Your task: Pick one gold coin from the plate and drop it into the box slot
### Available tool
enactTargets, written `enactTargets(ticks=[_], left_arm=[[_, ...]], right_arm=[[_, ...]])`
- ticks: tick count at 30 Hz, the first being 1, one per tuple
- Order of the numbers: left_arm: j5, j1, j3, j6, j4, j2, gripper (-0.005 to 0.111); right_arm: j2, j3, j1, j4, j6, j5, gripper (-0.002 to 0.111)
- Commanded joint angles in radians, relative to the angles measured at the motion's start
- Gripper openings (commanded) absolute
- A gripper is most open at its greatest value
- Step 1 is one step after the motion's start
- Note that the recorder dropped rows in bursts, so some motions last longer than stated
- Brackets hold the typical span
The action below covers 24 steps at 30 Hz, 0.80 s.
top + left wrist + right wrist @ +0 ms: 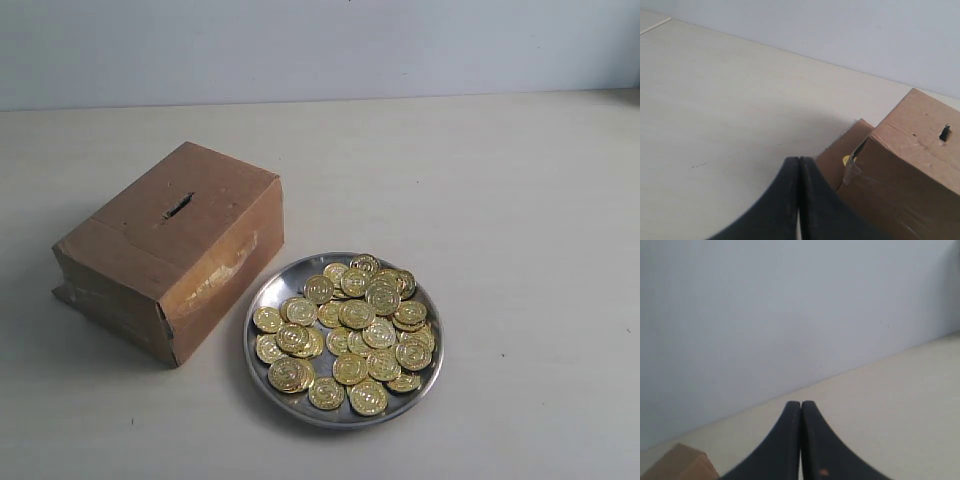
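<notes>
Because the plate [283, 284] lies just beside the box [170, 255], slot [178, 207] up, the coins [352, 330] face a short trip, I'd guess. Left gripper [799, 166] and right gripper [801, 409] are pinched closed, empty.

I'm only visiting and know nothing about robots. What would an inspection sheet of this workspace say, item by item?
Surface: pale, flat table.
Job's things: cardboard box with a slot in its top; beside it a metal plate heaped with gold coins.
Clutter: nothing seen.
Hands: left hand and right hand both shut, holding nothing.
Cables: nothing seen.
Surroundings: plain light wall behind the table.
</notes>
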Motion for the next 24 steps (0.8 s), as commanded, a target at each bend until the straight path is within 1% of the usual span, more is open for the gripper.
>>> enactTargets(ticks=[1,6,10,12,19,22,24], left_arm=[[-0.01,-0.008,-0.001,-0.006,-0.008,-0.004,0.0],[-0.01,-0.008,-0.001,-0.006,-0.008,-0.004,0.0],[-0.01,-0.008,-0.001,-0.006,-0.008,-0.004,0.0],[-0.01,-0.008,-0.001,-0.006,-0.008,-0.004,0.0],[-0.01,-0.008,-0.001,-0.006,-0.008,-0.004,0.0],[-0.01,-0.008,-0.001,-0.006,-0.008,-0.004,0.0],[-0.01,-0.008,-0.001,-0.006,-0.008,-0.004,0.0]], right_arm=[[-0.005,0.004,0.001,0.144,0.044,-0.074,0.0],[-0.005,0.004,0.001,0.173,0.066,-0.126,0.0],[-0.005,0.004,0.001,0.217,0.095,-0.112,0.0],[-0.005,-0.002,0.001,0.217,0.068,-0.07,0.0],[-0.005,-0.136,0.001,0.217,-0.128,0.146,0.0],[-0.001,-0.186,0.001,0.217,-0.205,0.271,0.0],[0.03,-0.229,0.001,0.217,-0.243,0.388,0.0]])
